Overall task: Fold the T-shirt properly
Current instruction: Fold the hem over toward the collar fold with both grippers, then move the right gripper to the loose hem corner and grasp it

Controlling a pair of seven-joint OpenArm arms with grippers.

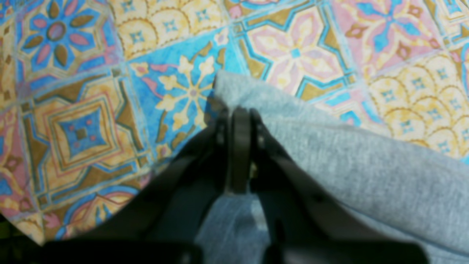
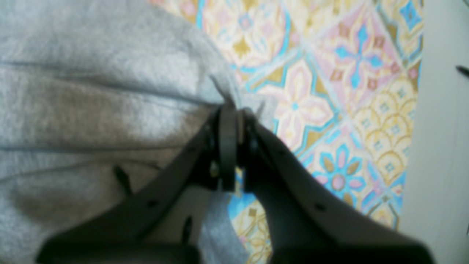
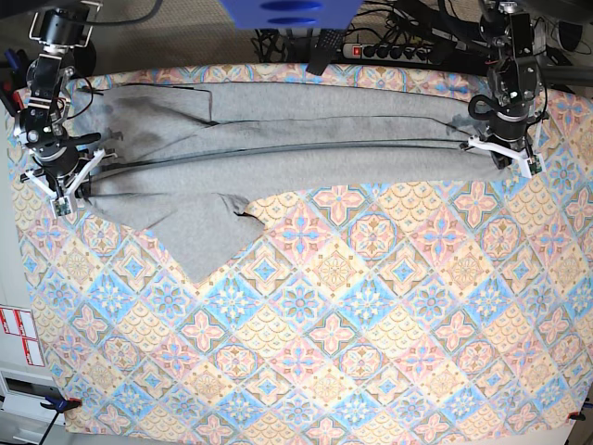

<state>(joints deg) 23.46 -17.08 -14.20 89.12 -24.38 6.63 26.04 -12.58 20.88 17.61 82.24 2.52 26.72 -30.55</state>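
We have the heather-grey cotton T-shirt stretched along the patterned tablecloth's far edge, one lengthwise fold in. Left gripper and right gripper each clenched on an end. Sleeve loose; crosswise folds remain, we judge.

Wide table under a tablecloth of diamond tiles: blue, pink, yellow and brown flowers, scallops and stars, evenly and brightly lit. Pale bare table edge down the left side, with red-and-white stickers on it. Black clamp at the near left corner. Behind the far edge, a dark floor, tangled cables and a black power strip. Blue object at top centre, cut off.
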